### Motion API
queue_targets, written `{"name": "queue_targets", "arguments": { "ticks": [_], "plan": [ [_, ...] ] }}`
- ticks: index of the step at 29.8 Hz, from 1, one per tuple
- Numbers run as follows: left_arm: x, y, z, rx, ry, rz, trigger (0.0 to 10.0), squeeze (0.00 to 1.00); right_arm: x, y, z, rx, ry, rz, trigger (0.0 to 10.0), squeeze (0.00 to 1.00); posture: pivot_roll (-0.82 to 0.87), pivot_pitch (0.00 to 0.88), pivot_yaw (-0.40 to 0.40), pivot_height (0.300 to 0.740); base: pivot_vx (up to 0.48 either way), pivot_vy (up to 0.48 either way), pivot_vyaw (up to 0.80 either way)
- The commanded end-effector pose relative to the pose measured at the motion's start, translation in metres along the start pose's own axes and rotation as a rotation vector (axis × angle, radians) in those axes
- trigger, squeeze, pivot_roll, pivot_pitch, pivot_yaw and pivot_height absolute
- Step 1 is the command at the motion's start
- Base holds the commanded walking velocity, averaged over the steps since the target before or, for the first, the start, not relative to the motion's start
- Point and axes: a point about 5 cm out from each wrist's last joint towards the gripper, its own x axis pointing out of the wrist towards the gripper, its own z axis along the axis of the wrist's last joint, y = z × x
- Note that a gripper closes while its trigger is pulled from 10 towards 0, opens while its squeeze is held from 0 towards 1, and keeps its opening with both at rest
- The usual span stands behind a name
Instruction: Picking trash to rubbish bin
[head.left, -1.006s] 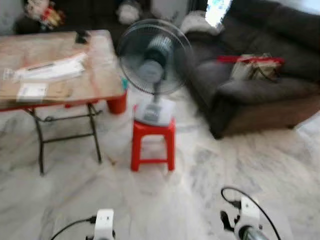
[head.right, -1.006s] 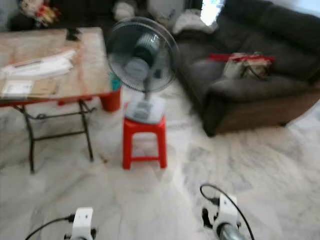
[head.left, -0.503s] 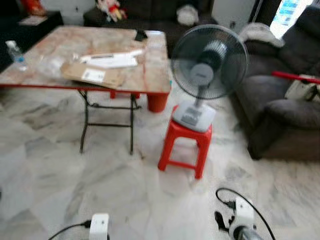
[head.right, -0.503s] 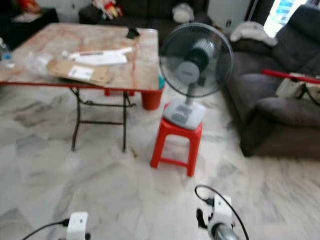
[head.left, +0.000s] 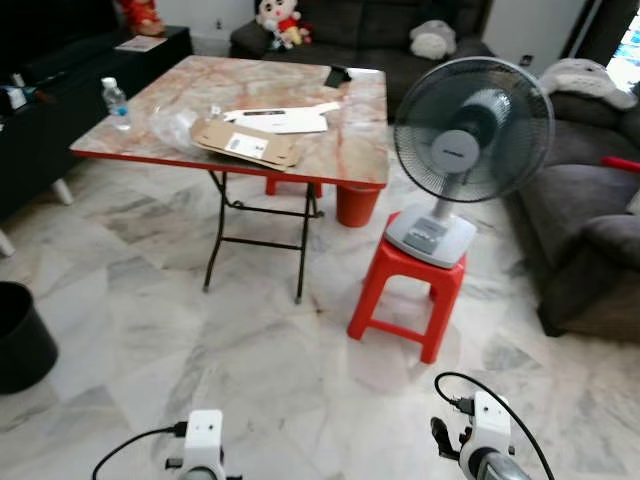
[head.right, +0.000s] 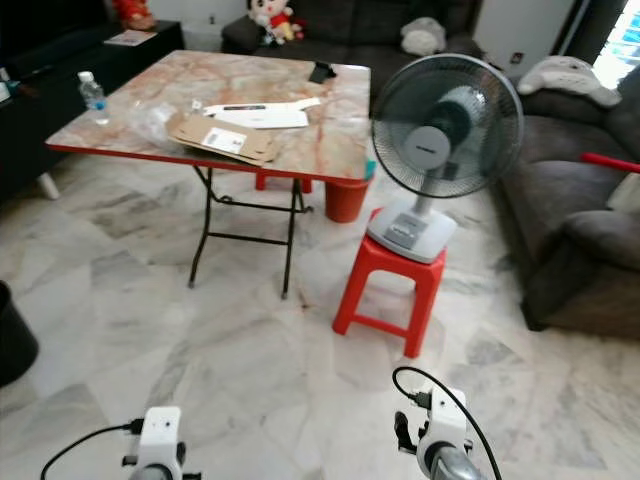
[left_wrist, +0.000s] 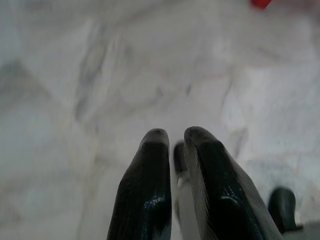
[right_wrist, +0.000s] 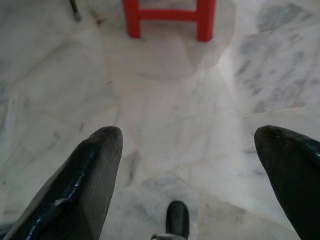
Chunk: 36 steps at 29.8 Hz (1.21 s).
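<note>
A black rubbish bin (head.left: 18, 338) stands on the marble floor at the far left. On the red-edged folding table (head.left: 340, 160) lie a flattened cardboard piece (head.left: 248, 146), white papers (head.left: 285, 120), a clear plastic wrap (head.left: 175, 122) and a water bottle (head.left: 117, 103). Both arms hang low at the bottom of the eye views, the left arm (head.left: 205, 445) and the right arm (head.left: 482, 440), far from the table. My left gripper (left_wrist: 175, 136) is shut with nothing in it, pointing at bare floor. My right gripper (right_wrist: 186, 132) is open wide over the floor.
A standing fan (head.left: 470, 130) sits on a red stool (head.left: 405, 295) right of the table. A dark sofa (head.left: 590, 230) lines the right side, another sofa (head.left: 360, 25) the back. A dark cabinet (head.left: 60, 90) is at left. An orange bucket (head.left: 355, 205) stands under the table.
The view has swung to the left: table, fan and sofa slid rightward in the picture and the black bin came into view. The picture is sharper. Both arms still hang low but have swung along with the view.
</note>
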Motion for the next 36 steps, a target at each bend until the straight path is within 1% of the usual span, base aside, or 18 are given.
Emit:
{"name": "queue_targets", "arguments": {
  "ticks": [1, 6, 10, 13, 15, 16, 18, 19, 21, 22, 23, 24, 26, 28, 31, 33, 35, 36],
  "plan": [
    [0.003, -0.006, 0.019, 0.034, -0.102, -0.015, 10.0, 0.0, 0.002, -0.004, 0.019, 0.004, -0.072, -0.008, 10.0, 0.0, -0.03, 0.0, -0.059, 0.74, 0.0, 0.0, 0.0],
    [0.004, -0.011, 0.041, 0.054, -0.228, -0.016, 10.0, 0.0, 0.005, 0.004, 0.045, -0.041, -0.157, 0.02, 10.0, 0.0, -0.02, 0.0, -0.062, 0.74, 0.0, 0.0, 0.0],
    [0.003, -0.005, 0.054, 0.034, -0.308, 0.032, 10.0, 0.0, 0.006, 0.015, 0.071, -0.094, -0.238, 0.06, 10.0, 0.0, -0.02, 0.0, -0.056, 0.74, 0.0, 0.0, 0.0],
    [0.001, 0.009, 0.056, 0.047, -0.359, 0.075, 10.0, 0.0, 0.006, 0.02, 0.089, -0.096, -0.297, 0.078, 10.0, 0.0, 0.0, 0.0, -0.062, 0.74, 0.0, 0.0, 0.0],
    [-0.001, 0.013, 0.056, 0.056, -0.373, 0.09, 10.0, 0.0, 0.006, 0.021, 0.093, -0.099, -0.309, 0.081, 10.0, 0.0, 0.0, 0.0, -0.062, 0.74, 0.0, 0.0, 0.0],
    [-0.003, 0.025, 0.057, 0.059, -0.406, 0.132, 10.0, 0.0, 0.006, 0.023, 0.098, -0.104, -0.326, 0.086, 10.0, 0.0, 0.01, 0.0, -0.07, 0.74, 0.0, 0.0, 0.0],
    [-0.008, 0.042, 0.065, 0.069, -0.477, 0.196, 10.0, 0.0, 0.005, 0.024, 0.105, -0.103, -0.35, 0.092, 10.0, 0.0, 0.01, 0.0, -0.073, 0.74, 0.0, 0.0, 0.0],
    [-0.012, 0.048, 0.076, 0.038, -0.543, 0.214, 10.0, 0.0, 0.005, 0.025, 0.108, -0.101, -0.36, 0.098, 10.0, 0.0, 0.01, 0.0, -0.079, 0.74, 0.0, 0.0, 0.0],
    [-0.016, 0.052, 0.088, 0.0, -0.611, 0.223, 10.0, 0.0, 0.005, 0.026, 0.11, -0.1, -0.366, 0.103, 10.0, 0.0, 0.01, 0.0, -0.079, 0.74, 0.0, 0.0, 0.0],
    [-0.018, 0.05, 0.108, 0.02, -0.684, 0.209, 10.0, 0.0, 0.004, 0.029, 0.115, -0.1, -0.39, 0.114, 10.0, 0.0, 0.01, 0.0, -0.08, 0.74, 0.0, 0.0, 0.0],
    [-0.018, 0.05, 0.108, 0.02, -0.684, 0.209, 10.0, 0.0, 0.004, 0.029, 0.115, -0.1, -0.39, 0.114, 10.0, 0.0, 0.01, 0.0, -0.08, 0.74, 0.0, 0.0, 0.0],
    [-0.021, 0.047, 0.12, 0.04, -0.732, 0.198, 10.0, 0.0, 0.004, 0.031, 0.119, -0.1, -0.408, 0.122, 10.0, 0.0, 0.0, 0.0, -0.074, 0.74, 0.0, 0.0, 0.0],
    [-0.027, 0.034, 0.154, 0.072, -0.853, 0.156, 10.0, 0.0, 0.001, 0.04, 0.131, -0.104, -0.468, 0.154, 10.0, 0.0, -0.02, 0.0, -0.068, 0.74, 0.307, 0.0, 0.0],
    [-0.027, 0.034, 0.154, 0.072, -0.853, 0.156, 10.0, 0.0, 0.001, 0.04, 0.131, -0.104, -0.468, 0.154, 10.0, 0.0, -0.02, 0.0, -0.068, 0.74, 0.322, 0.0, 0.0],
    [-0.029, 0.012, 0.188, 0.078, -0.932, 0.084, 10.0, 0.0, -0.005, 0.059, 0.156, -0.108, -0.583, 0.212, 10.0, 0.0, -0.01, 0.0, -0.057, 0.74, 0.291, 0.0, 0.0],
    [-0.025, 0.005, 0.194, 0.065, -0.914, 0.068, 10.0, 0.0, -0.009, 0.07, 0.167, -0.109, -0.64, 0.247, 10.0, 0.0, -0.01, 0.0, -0.056, 0.74, 0.277, 0.0, 0.0],
    [-0.024, 0.003, 0.195, 0.062, -0.905, 0.068, 10.0, 0.0, -0.01, 0.073, 0.17, -0.11, -0.654, 0.257, 10.0, 0.0, -0.01, 0.0, -0.056, 0.74, 0.277, 0.0, 0.0],
    [-0.023, -0.001, 0.199, 0.046, -0.896, 0.053, 10.0, 0.0, -0.014, 0.081, 0.18, -0.1, -0.698, 0.276, 10.0, 0.0, -0.02, 0.0, -0.059, 0.74, 0.27, 0.0, 0.0]
  ]
}}
